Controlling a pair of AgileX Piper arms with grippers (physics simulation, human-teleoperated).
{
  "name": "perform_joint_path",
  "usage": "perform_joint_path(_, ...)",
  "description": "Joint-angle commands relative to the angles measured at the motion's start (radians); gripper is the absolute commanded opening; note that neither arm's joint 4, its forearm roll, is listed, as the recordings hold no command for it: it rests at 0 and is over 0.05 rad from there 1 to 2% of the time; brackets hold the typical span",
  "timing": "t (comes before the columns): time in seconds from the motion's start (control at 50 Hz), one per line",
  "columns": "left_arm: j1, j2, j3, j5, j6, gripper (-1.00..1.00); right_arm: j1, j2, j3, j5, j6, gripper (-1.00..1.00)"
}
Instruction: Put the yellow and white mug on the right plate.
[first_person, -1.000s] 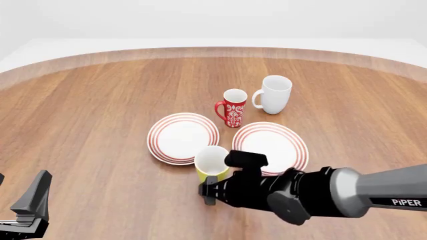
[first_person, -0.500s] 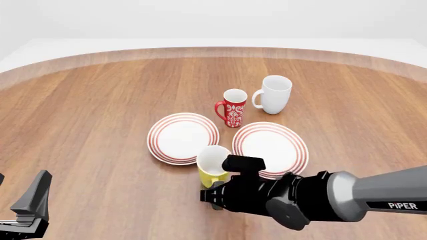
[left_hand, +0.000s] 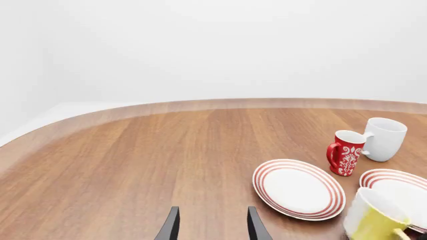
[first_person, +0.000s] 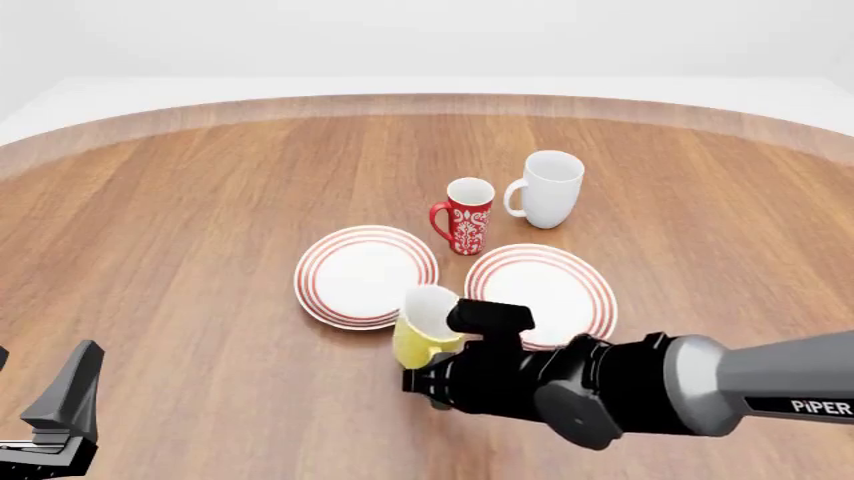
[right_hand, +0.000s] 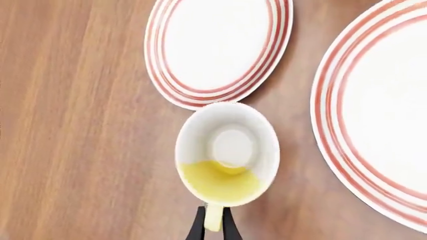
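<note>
The yellow and white mug (first_person: 426, 334) hangs tilted by the near rims of the two plates, its white inside showing in the right wrist view (right_hand: 227, 150). My right gripper (first_person: 435, 386) is shut on its yellow handle (right_hand: 212, 218). I cannot tell whether its base touches the table. The right plate (first_person: 583, 296) lies just right of the mug and also shows in the right wrist view (right_hand: 380, 110). My left gripper (first_person: 64, 408) is open and empty at the near left, its fingers apart in the left wrist view (left_hand: 212, 227).
The twin red-ringed plate (first_person: 363, 272) lies just beyond and left of the mug. A red patterned mug (first_person: 467, 216) and a plain white mug (first_person: 549, 188) stand behind the plates. The wooden table (first_person: 187, 220) curves away at the back.
The yellow mug has gone from upright to tilted in my right gripper and shifted slightly. The left arm has not moved.
</note>
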Motion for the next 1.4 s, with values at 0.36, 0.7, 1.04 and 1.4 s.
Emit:
perform_joint_path(0.36,0.0,0.0,0.0,0.0,0.0,1.0,-0.107,-0.176,-0.107,0.185,-0.194,-1.0)
perform_joint_path(0.7,0.0,0.0,0.0,0.0,0.0,1.0,-0.252,-0.235,-0.12,0.241,-0.301,-1.0)
perform_joint_path(1.04,0.0,0.0,0.0,0.0,0.0,1.0,-0.432,-0.303,-0.064,0.239,-0.432,-1.0)
perform_joint_path(1.4,0.0,0.0,0.0,0.0,0.0,1.0,-0.534,-0.264,0.035,0.132,-0.48,-1.0)
